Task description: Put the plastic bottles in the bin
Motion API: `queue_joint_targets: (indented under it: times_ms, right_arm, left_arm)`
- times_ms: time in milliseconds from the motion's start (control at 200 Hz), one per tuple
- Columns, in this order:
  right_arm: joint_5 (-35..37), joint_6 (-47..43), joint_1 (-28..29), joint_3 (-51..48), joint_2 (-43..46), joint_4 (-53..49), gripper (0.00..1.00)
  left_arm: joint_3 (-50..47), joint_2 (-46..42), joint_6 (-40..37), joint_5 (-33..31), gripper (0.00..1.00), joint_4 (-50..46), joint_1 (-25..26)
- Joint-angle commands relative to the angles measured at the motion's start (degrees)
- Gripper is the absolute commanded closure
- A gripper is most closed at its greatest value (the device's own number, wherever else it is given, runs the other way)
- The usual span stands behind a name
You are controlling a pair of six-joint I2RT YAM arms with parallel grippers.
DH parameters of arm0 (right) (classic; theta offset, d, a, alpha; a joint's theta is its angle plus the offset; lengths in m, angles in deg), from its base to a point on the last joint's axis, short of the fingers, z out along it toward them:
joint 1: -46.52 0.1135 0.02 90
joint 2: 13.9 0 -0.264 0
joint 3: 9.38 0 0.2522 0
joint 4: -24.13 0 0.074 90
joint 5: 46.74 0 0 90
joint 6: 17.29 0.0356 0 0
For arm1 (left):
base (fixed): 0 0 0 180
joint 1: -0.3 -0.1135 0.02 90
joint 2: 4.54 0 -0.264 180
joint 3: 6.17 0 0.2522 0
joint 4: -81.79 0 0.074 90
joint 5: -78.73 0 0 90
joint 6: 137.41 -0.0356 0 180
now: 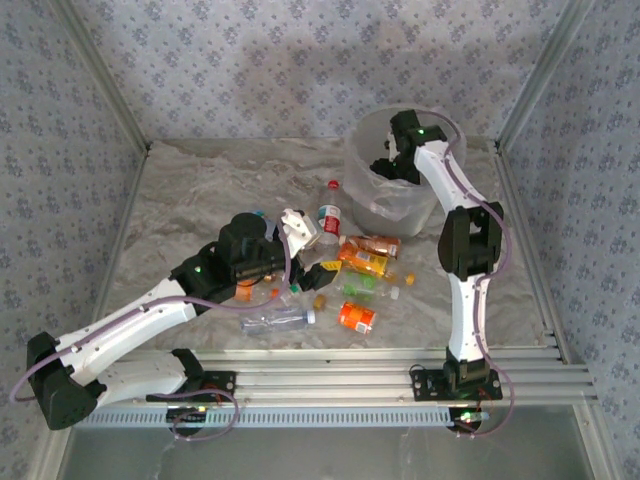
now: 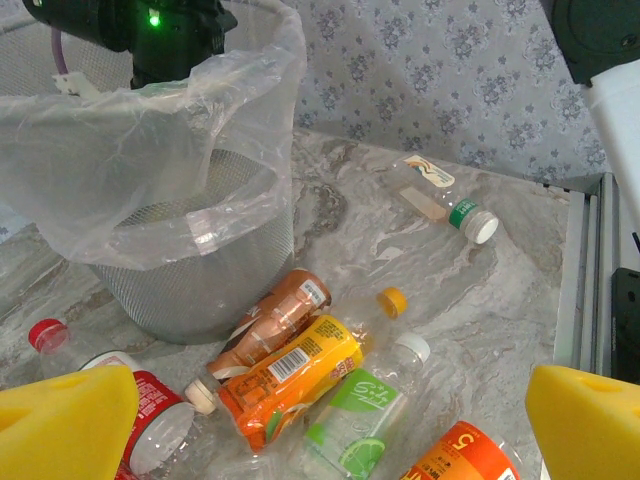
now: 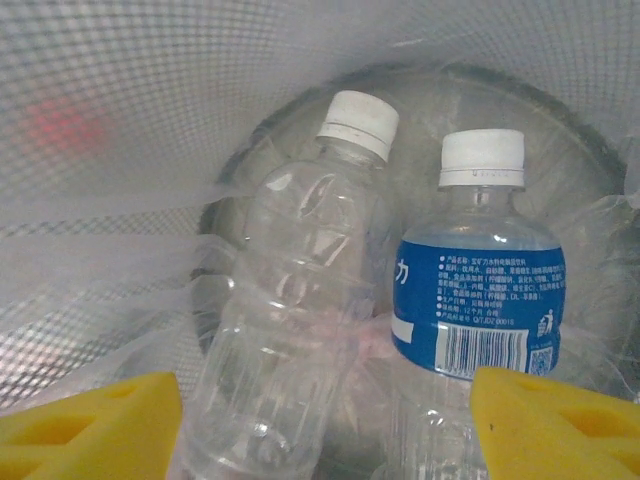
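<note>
Top external view: the remaining small clear plastic bottles (image 1: 350,280) lie in a loose heap at mid-surface on the marbled grey surface (image 1: 190,200). The large round translucent whitish bin (image 1: 372,205) stands at the far right, just beyond the heap.

Left arm:
- The left fingers (image 2: 60,420) are high over the middle of the heap.
- Left wrist view: the yellow pads sit at the two lower corners, spread wide, with nothing between them.
- Below the gap lie an orange-labelled bottle (image 2: 290,375) and a green-labelled bottle (image 2: 355,410), side by side and touching.
- Both long axes run diagonally, from lower left to upper right. They are neither in line with nor square to the span between the pads.
- A red-labelled bottle (image 2: 150,425) lies just beside the left pad. A brown-tinted bottle (image 2: 275,320) lies between the orange one and the bin wall.

Right arm:
- The right fingers (image 3: 90,425) are lowered inside the bin, spread wide and empty.
- Right wrist view: an unlabelled clear bottle (image 3: 290,300) and a blue-labelled bottle (image 3: 475,300), both white-capped, rest on the bin floor.

Assessment: the task is in progress. Two bottles are deposited and most are outstanding. The left arm is the nearer to the heap. A wrist rotation is probably needed so that the pads close across the orange-labelled bottle, not along it
</note>
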Motion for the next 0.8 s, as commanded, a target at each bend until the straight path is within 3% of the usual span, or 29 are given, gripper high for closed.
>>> queue_joint_targets:
  times_ms: [0, 360, 795]
  right_arm:
    - [-1.70, 0.68, 0.05, 0.01, 5.83, 0.45, 0.22]
    - [1.87, 0.27, 0.36, -6.63, 18.22, 5.80, 0.24]
    - [7.61, -0.74, 3.78, -18.88, 37.60, 10.38, 0.27]
  left_arm:
    - [2.17, -0.77, 0.25, -0.04, 0.00, 0.66, 0.46]
    - [2.04, -1.63, 1.23, -3.18, 0.00, 1.10, 0.46]
    - [2.19, -1.90, -1.41, -0.23, 0.00, -0.39, 0.46]
